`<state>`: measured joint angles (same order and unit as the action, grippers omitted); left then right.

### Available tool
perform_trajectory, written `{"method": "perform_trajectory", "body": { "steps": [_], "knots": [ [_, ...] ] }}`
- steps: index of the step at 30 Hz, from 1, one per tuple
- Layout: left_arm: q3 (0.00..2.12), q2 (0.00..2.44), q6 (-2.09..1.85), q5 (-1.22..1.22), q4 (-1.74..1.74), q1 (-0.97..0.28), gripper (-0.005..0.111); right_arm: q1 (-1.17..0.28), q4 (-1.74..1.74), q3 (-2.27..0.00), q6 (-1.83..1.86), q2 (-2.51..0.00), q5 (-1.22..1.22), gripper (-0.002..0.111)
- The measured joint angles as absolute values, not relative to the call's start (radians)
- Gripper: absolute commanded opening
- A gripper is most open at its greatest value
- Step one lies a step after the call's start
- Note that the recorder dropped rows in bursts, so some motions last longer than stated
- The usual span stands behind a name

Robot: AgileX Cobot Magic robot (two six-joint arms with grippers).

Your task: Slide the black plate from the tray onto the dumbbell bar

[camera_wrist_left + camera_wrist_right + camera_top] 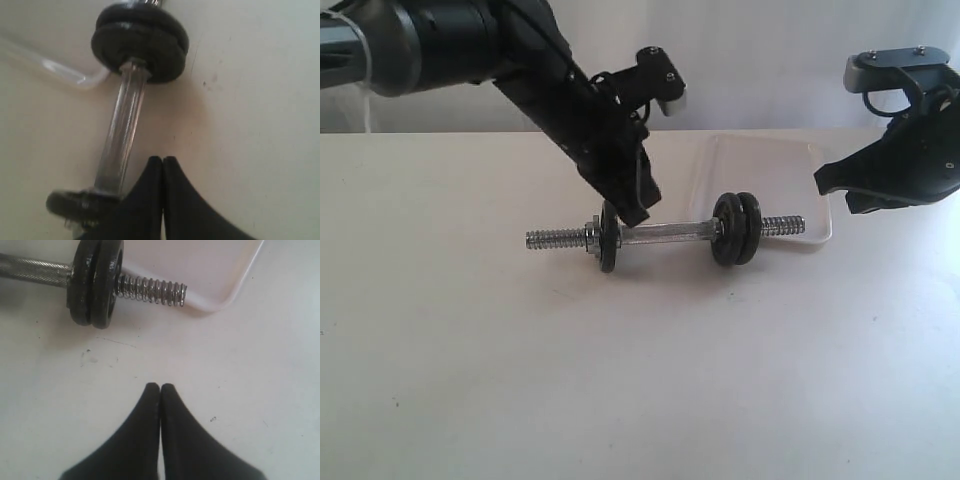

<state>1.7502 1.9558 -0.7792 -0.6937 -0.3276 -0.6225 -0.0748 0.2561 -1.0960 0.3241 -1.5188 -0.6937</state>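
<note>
The dumbbell bar [670, 232] lies on the table in front of the white tray [790, 165]. One black plate [609, 236] stands on the bar's left part, beside a silver collar nut [592, 238]. Two more black plates [736, 228] sit together toward the right threaded end [782, 226]. My left gripper [636, 214] is shut and empty, its tips well above the single plate [70, 204] and the bar [120, 145]. My right gripper [822, 183] hovers shut and empty over the table, off the bar's right end [152, 290].
The tray's corner [215, 302] lies under the bar's right threaded end. Bare white table [640, 380] stretches in front of the dumbbell. The left arm [560, 80] slants down from the upper left above the bar.
</note>
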Motion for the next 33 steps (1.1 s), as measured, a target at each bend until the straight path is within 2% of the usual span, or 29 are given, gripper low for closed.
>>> {"method": "perform_trajectory", "body": {
  "steps": [9, 19, 26, 30, 33],
  "knots": [
    [1.733, 1.808, -0.456, -0.964, -0.185, -0.486, 0.000, -0.075, 0.245, -1.020, 0.324, -1.498, -0.708, 0.000],
    [1.439, 1.560, -0.204, -1.042, -0.040, -0.264, 0.000, -0.075, 0.061, -0.871, 0.149, -1.366, -0.888, 0.000],
    [1.111, 1.356, -0.159, -0.944, -0.036, -0.110, 0.000, -0.075, 0.000, -0.768, 0.087, -1.153, -0.932, 0.000],
    [0.952, 1.216, -0.104, -0.815, -0.032, -0.036, 0.000, -0.075, 0.000, -0.709, 0.072, -0.989, -0.868, 0.000],
    [0.851, 1.117, -0.067, -0.698, -0.019, -0.026, 0.000, -0.075, -0.006, -0.653, 0.055, -0.853, -0.778, 0.000]
  ]
}}
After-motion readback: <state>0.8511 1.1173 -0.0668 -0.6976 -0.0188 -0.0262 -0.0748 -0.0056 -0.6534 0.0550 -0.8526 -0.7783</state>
